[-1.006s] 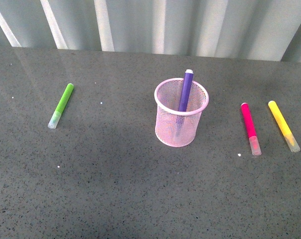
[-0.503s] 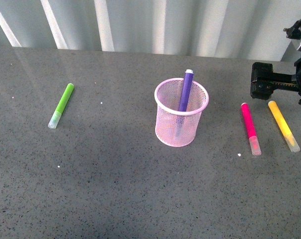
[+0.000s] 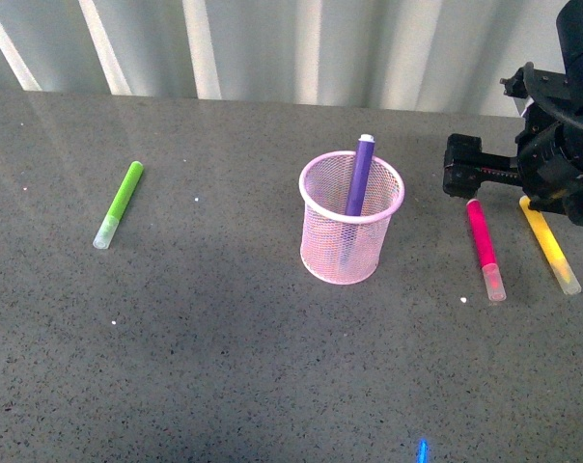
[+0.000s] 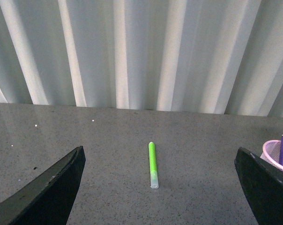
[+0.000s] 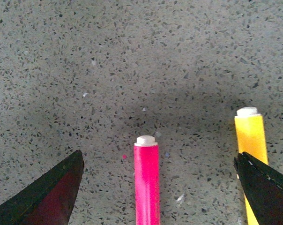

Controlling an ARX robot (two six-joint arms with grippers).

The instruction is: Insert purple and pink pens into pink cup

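I am reading this as half done: the purple pen (image 3: 359,178) is standing in the cup (image 3: 316,207), leaning against the far rim with its end poking out above it, so that half needs nothing more from me. The pink pen (image 3: 483,241) is lying flat on the table (image 3: 224,367), well to the right of the cup, with its frosted cap pointing toward me. It is running roughly parallel to the yellow pen (image 3: 549,241), which is just beside it on the outer side. So picking up the pink pen and dropping it in the cup is what is left. The green pen (image 3: 119,203) is sitting far off on the left and plays no part. My right gripper (image 3: 465,169) is reaching in from the right edge and hovering over the far, barrel end of the pink pen, not touching it as far as I can judge. In the right wrist view its fingers (image 5: 48,192) are spread wide and holding nothing. The pink barrel is lining up about midway between them, and the yellow pen is lying close to one finger, which I am watching as a snag risk. My left gripper (image 4: 159,150) is out of the front view. Its own camera is showing it spread wide and empty, held high and looking across the table toward the green pen, with the cup just at the edge of its picture.
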